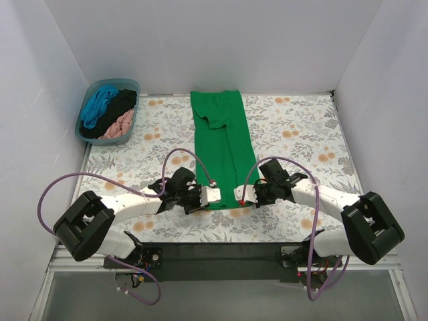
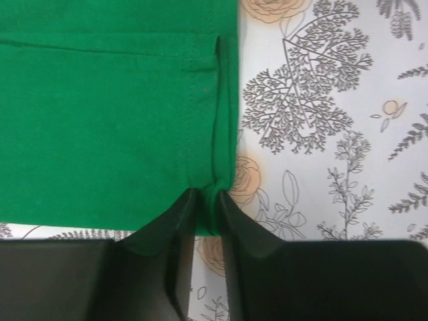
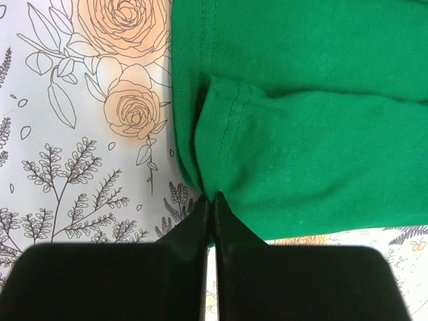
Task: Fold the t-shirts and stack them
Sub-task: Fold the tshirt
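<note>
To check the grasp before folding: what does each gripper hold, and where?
Both pinch the green t-shirt at the near hem: left gripper its left corner, right gripper its right corner.

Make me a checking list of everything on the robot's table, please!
Surface: flowery cloth, flat.
Job's things: green shirt folded into a long strip, mid-table; teal shirt, black shirt and pink shirt bunched in the tub.
Clutter: the tub, far left corner; nothing else seen.
Grippers: left fingers and right fingers each pinch a near corner of the green shirt.
Cables: purple cables loop off both arms.
Surroundings: white walls on three sides.
</note>
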### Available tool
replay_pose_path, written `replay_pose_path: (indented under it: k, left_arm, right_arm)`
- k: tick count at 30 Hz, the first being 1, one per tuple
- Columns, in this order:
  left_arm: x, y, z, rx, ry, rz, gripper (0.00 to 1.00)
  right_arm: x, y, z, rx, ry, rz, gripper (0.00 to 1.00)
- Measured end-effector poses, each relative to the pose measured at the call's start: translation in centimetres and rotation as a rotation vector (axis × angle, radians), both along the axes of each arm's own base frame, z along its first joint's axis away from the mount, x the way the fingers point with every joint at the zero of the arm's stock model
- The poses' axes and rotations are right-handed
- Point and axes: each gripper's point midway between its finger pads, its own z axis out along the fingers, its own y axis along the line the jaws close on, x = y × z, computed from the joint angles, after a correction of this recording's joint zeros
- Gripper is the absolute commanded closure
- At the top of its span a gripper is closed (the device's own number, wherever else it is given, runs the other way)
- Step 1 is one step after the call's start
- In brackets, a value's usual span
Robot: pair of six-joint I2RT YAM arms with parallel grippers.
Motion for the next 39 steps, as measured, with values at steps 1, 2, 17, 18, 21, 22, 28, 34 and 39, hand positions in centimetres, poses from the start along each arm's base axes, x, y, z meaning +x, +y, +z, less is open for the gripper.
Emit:
replay_pose_path:
  k: [1, 2, 17, 18, 21, 22, 28, 34, 39]
  left_arm:
    - [0.2, -0.1, 0.0, 0.001, -0.008, 0.0, 0.9]
    - [0.3, -0.1, 0.0, 0.004, -0.016, 0.0, 0.93]
    - [-3.7, 1.8, 2.2, 0.031, 0.052, -0.061, 1.0]
    - [-3.7, 1.8, 2.6, 0.022, 0.058, -0.053, 1.0]
    - [-2.4, 2.0, 4.2, -0.014, 0.081, 0.009, 1.0]
    - [-1.5, 2.1, 4.7, -0.028, 0.078, 0.039, 1.0]
    - [4.1, 2.4, 8.0, -0.099, 0.014, 0.158, 1.0]
    - [8.4, 1.7, 8.5, -0.119, -0.039, 0.19, 1.0]
    - [12.0, 1.8, 8.0, -0.115, -0.068, 0.218, 1.0]
  right_arm:
    - [0.0, 0.0, 0.0, -0.001, 0.0, -0.003, 0.99]
    - [0.0, 0.0, 0.0, -0.002, -0.001, -0.007, 0.99]
    - [-6.0, -0.1, 2.2, 0.004, 0.1, -0.018, 0.99]
    - [-6.0, -0.1, 2.5, 0.005, 0.104, -0.029, 0.99]
    - [-5.4, -0.2, 3.0, 0.0, 0.115, -0.067, 0.99]
    - [-5.0, -0.1, 3.3, 0.002, 0.112, -0.078, 0.99]
    - [-1.6, 0.7, 5.3, 0.016, 0.071, -0.114, 0.99]
    - [3.4, 0.4, 6.4, 0.004, 0.041, -0.173, 0.99]
    - [7.6, 0.7, 7.4, 0.008, 0.005, -0.192, 0.99]
